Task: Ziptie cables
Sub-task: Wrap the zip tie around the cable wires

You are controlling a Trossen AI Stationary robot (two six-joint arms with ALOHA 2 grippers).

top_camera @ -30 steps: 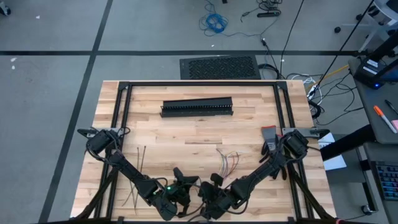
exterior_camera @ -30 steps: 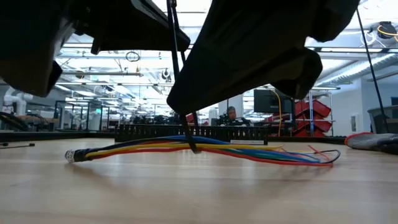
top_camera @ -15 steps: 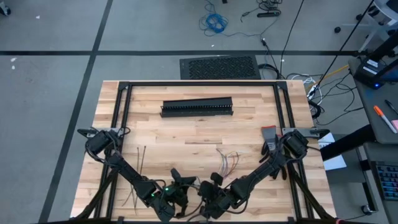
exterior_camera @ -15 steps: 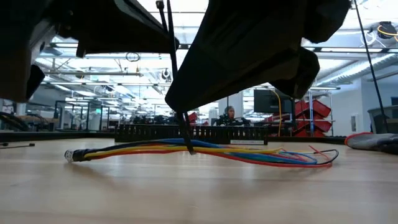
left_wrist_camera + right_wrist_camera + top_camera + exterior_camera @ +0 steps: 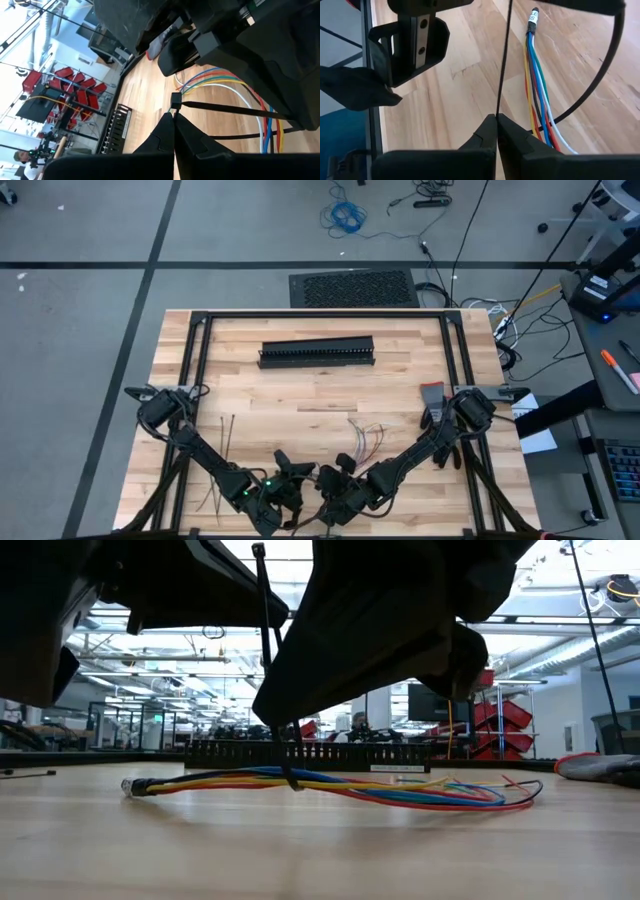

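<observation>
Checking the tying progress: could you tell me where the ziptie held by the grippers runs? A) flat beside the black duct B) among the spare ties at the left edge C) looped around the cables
C: the ziptie drops to the cables and curves around them.

Multicoloured cables (image 5: 330, 786) laid flat on the wood at 6 o'clock, looped by one black ziptie (image 5: 268, 660), spare zipties (image 5: 226, 434) scattered at 8 o'clock
</observation>
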